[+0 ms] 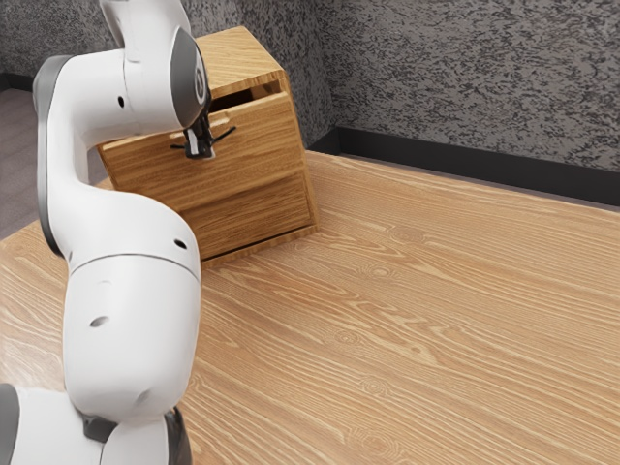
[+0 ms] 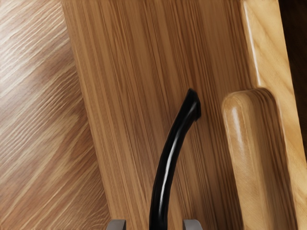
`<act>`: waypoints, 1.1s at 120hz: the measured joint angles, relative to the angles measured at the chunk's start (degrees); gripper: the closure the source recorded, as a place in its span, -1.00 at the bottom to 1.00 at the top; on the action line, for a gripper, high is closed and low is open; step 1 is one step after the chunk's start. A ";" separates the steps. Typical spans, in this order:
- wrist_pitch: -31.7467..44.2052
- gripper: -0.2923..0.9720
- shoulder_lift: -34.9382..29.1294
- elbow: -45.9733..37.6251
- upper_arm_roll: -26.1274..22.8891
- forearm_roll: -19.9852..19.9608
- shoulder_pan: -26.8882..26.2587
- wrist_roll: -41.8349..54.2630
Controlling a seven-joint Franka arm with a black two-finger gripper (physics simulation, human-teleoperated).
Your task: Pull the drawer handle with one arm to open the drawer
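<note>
One arm: is reaching in from the exterior view's left, hanging its tool [image 1: 199, 145] at the face of the top drawer [image 1: 257, 136]
Tool: is standing released, not clenched; its grey fingertips [image 2: 117, 224] are straddling the black handle [image 2: 173, 143] with a sliver of wood showing on either side, so it is hooking the bar rather than pinching it
Handle: is bowing out from the drawer front, leaving room behind for a finger; it is running straight between the fingertips, centring the pull
Top drawer: is sitting in the upper part of the cabinet [image 1: 254, 208], already standing a little proud of it, a dark gap showing behind its upper edge
Cabinet: is resting on the counter [image 1: 436, 291] near the wall, turned at an angle to it
Step in hand: seemingly drawing the drawer outward, with most of its travel probably waiting
Next move: is calling for a straight pull along the drawer's slide, away from the cabinet
Risk: the loose hook is letting the bar slip off a fingertip if the hand is drifting sideways
</note>
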 joint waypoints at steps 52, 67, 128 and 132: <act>0.25 0.44 -0.24 -4.70 2.51 0.29 -5.05 0.01; 0.32 0.44 -0.38 -5.24 3.13 0.32 -5.84 0.02; 0.50 0.44 -1.56 -8.08 5.94 1.17 -9.72 0.05; 0.51 0.44 -1.71 -8.30 6.15 1.18 -10.00 0.05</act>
